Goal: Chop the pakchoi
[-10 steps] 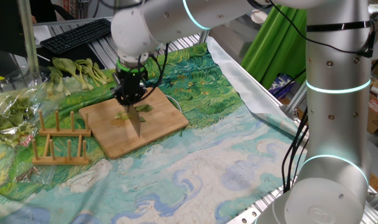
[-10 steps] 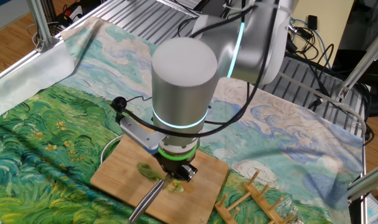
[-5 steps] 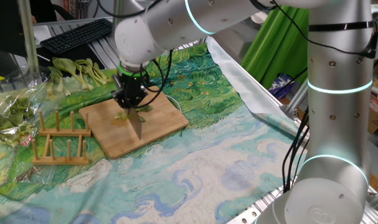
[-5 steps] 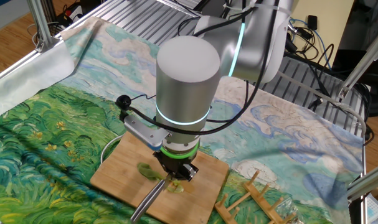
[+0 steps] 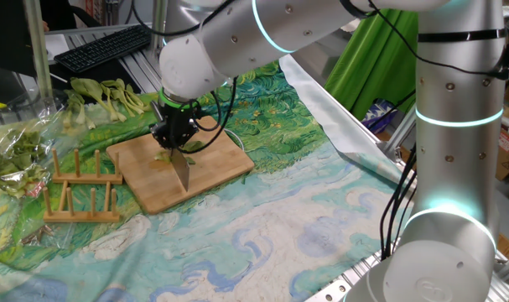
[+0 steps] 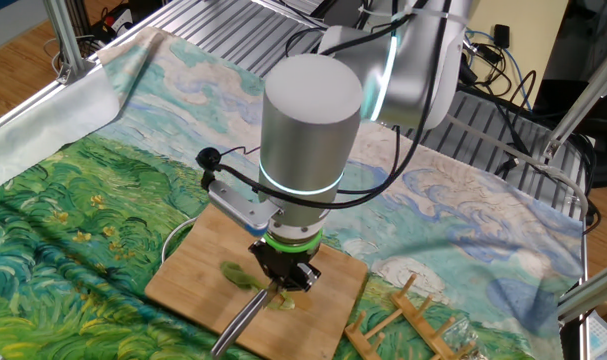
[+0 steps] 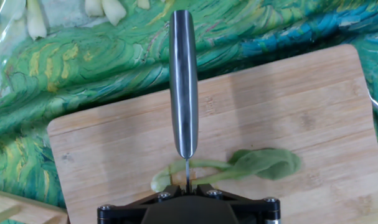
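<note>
The pakchoi (image 7: 263, 163) is a small green leaf with a pale stem, lying flat on the bamboo cutting board (image 7: 301, 99). It also shows on the board in one fixed view (image 5: 164, 156) and in the other fixed view (image 6: 234, 272). My gripper (image 7: 187, 186) is shut on a steel knife (image 7: 183, 81), whose thin blade stands across the leaf's stem. The gripper (image 5: 172, 138) hangs low over the board's middle (image 5: 216, 164). In the other fixed view the gripper (image 6: 283, 283) is just above the leaf and the knife (image 6: 241, 320) slants toward the near board edge.
A wooden rack (image 5: 78, 189) stands left of the board. A bunch of whole pale-stemmed stalks (image 5: 111, 94) lies behind it, and plastic-wrapped greens (image 5: 15, 147) are at far left. A keyboard (image 5: 103, 46) sits at the back. A white cable (image 6: 178, 235) curves by the board.
The arm's wrist link has swung slightly sideways. The knife stays down over the leaf's stem, shifted only a little. The leaf has not moved.
</note>
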